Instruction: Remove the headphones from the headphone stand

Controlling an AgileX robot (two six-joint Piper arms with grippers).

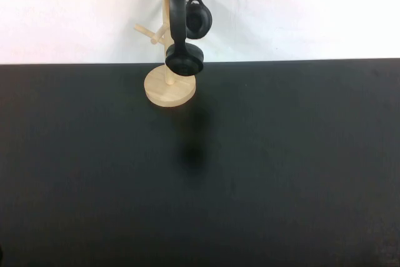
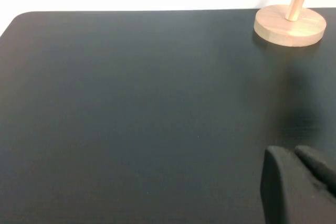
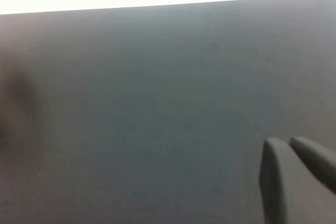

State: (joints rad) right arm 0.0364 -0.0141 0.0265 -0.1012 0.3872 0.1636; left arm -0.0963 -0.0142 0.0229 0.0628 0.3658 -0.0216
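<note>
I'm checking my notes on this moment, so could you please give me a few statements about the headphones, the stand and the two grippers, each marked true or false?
1. The headphones hang on the headphone stand. True.
2. The stand is at the table's near edge. False: in the high view it stands by the far edge, left of centre.
3. The left gripper is above bare table, apart from the stand. True.
4. The right gripper holds the headphones. False: its wrist view shows only bare table beneath it.
5. The headphones are white. False: they are black.
</note>
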